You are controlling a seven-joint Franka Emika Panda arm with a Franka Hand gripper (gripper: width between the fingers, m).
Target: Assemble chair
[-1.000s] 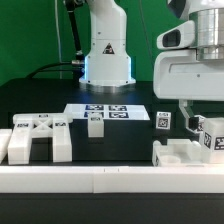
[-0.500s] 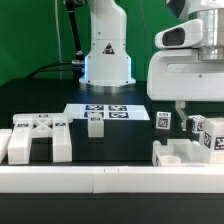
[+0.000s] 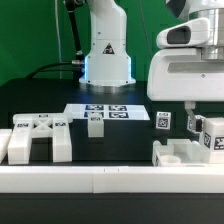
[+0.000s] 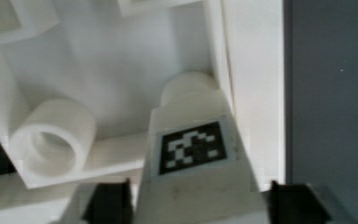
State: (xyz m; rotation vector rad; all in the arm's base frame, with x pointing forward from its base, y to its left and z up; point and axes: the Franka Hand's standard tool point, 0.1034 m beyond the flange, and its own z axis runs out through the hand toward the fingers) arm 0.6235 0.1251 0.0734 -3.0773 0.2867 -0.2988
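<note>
The chair parts are white tagged pieces on the black table. A large blocky part (image 3: pixel 35 140) lies at the exterior view's left, with a small block (image 3: pixel 95 124) in the middle and another (image 3: pixel 163 122) further right. My gripper (image 3: pixel 200 118) hangs over the right-hand group: a tagged piece (image 3: pixel 213 138) and a low slab-like part (image 3: pixel 185 155). In the wrist view, my gripper (image 4: pixel 197 205) is open. Its dark fingertips (image 4: pixel 108 200) stand either side of a tagged wedge-like piece (image 4: pixel 197 140), with a gap at each side. A white part with a round peg (image 4: pixel 51 140) lies beside it.
The marker board (image 3: pixel 105 110) lies flat behind the small block. The robot base (image 3: pixel 105 50) stands at the back. A white rail (image 3: pixel 100 180) runs along the table's front edge.
My gripper has turned in place over the right-hand parts and is closing. The chair parts have not moved.
</note>
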